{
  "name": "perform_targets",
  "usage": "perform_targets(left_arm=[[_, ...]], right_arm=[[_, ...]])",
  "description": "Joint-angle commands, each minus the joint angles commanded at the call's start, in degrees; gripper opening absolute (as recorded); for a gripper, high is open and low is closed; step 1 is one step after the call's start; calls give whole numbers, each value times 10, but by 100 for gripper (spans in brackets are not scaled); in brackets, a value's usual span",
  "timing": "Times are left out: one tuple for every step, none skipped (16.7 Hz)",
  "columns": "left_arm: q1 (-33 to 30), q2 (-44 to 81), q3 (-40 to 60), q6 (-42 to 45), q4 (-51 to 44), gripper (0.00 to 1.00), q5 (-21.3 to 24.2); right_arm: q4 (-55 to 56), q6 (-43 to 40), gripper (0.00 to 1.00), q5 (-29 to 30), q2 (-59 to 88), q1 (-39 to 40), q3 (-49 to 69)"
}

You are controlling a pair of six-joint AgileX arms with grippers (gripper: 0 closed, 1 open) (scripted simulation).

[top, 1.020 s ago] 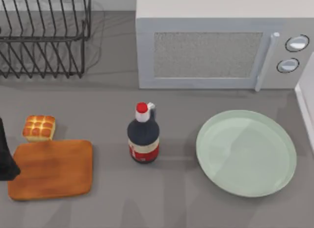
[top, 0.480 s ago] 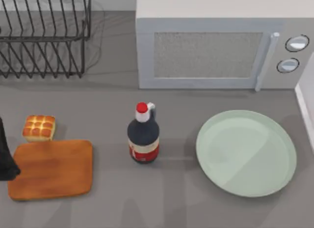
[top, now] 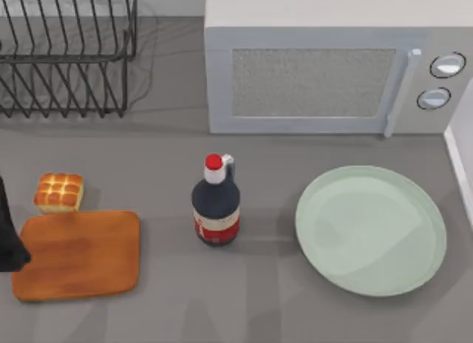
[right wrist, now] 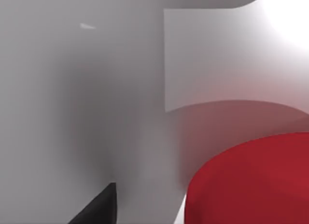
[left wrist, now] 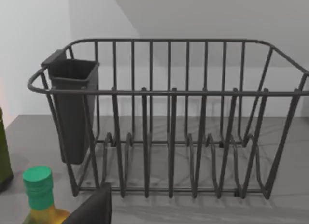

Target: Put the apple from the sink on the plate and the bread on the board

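**A:** Where are we, starting from the left of the top view?

**B:** My left arm (top: 9, 232) sits at the left edge of the frame, touching the near end of the board (top: 77, 254). I can't tell how its fingers stand. Its wrist camera looks at the dish rack (left wrist: 169, 122), with a green-capped bottle (left wrist: 41, 195) low in that picture. The bread (top: 58, 192) lies on the table just above the board's upper left corner, not yet on it.

**A:** And the middle?

**B:** A dark bottle (top: 216, 202) with a red cap stands between board and plate (top: 371, 230), the microwave (top: 325, 69) behind them. The plate, at the right of the frame, has nothing on it.

**A:** The apple?

**B:** In the right wrist view it fills the lower right corner, the apple (right wrist: 251, 185) very close against pale sink walls (right wrist: 96, 89). One dark fingertip (right wrist: 99, 207) shows at the bottom; whether the fingers are spread or pinching, I can't tell.

**A:** So which step?

**B:** I judge the apple pickup is in hand. Next I need a sure grip, then a lift clear of the sink wall and a carry over to the plate.
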Motion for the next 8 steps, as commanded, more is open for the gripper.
perform_targets(left_arm=[[0, 0, 0, 0, 0, 100, 0], [0, 0, 0, 0, 0, 100, 0], [0, 0, 0, 0, 0, 100, 0], [0, 0, 0, 0, 0, 100, 0], [0, 0, 0, 0, 0, 100, 0], [0, 0, 0, 0, 0, 100, 0], [0, 0, 0, 0, 0, 100, 0], [0, 0, 0, 0, 0, 100, 0]], right_arm=[[0, 0, 100, 0, 0, 0, 0], [0, 0, 100, 0, 0, 0, 0], [0, 0, 92, 0, 0, 0, 0], [0, 0, 85, 0, 0, 0, 0], [0, 0, 77, 0, 0, 0, 0], [0, 0, 70, 0, 0, 0, 0], [0, 0, 62, 0, 0, 0, 0], [0, 0, 55, 0, 0, 0, 0]])
